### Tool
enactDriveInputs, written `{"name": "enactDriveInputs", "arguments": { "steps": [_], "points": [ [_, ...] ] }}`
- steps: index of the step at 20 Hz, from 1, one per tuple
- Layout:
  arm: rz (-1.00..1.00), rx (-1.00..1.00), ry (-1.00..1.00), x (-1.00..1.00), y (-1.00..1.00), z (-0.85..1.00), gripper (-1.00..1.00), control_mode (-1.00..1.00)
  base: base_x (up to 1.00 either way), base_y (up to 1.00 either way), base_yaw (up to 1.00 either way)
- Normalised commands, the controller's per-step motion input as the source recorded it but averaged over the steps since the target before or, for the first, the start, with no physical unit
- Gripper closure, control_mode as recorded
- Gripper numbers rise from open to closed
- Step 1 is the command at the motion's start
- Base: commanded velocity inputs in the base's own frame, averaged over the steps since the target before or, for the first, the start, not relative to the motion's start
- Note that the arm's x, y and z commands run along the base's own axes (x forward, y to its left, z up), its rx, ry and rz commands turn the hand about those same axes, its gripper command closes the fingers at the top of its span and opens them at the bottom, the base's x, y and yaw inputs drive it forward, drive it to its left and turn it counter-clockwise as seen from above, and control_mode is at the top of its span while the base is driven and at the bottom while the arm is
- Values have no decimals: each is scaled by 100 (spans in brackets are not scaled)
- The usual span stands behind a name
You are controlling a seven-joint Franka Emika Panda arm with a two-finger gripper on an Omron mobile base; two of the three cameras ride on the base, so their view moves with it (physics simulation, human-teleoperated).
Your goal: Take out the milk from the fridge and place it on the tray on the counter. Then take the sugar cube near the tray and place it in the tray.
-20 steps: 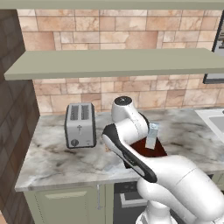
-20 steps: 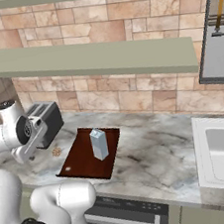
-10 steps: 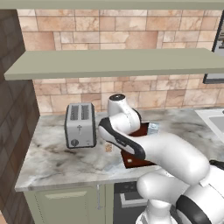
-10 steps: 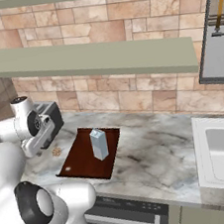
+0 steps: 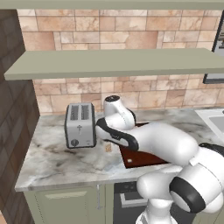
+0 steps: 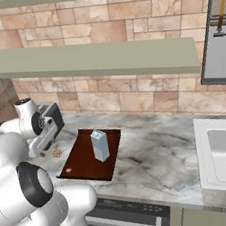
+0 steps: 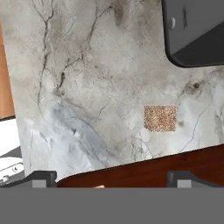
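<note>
**Milk on tray, cube outside**

One pale blue-white milk carton stood on the dark red-brown wooden tray. One tan speckled sugar cube lay on marble counter beside it. Gripper fingers stood apart. No legible writing.

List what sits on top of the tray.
The milk stands upright on the tray. The sugar cube lies off it, on the counter. In the left base view the arm covers much of the tray.
</note>
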Motion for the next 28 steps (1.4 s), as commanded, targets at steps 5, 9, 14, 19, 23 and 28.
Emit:
{"name": "enactDriveInputs", "arguments": {
  "steps": [5,9,14,19,23,28],
  "points": [
    [0,0,0,1,0,-34,-100,-100,0,0,0],
    [0,0,0,15,0,-28,-100,-100,0,0,0],
    [1,0,0,27,0,-20,-100,-100,0,0,0],
    [0,0,0,31,11,-20,-100,-100,0,0,0],
    [0,0,0,17,18,-6,-100,-100,0,0,0],
    [0,0,0,15,7,-9,-100,-100,0,0,0]
  ]
}}
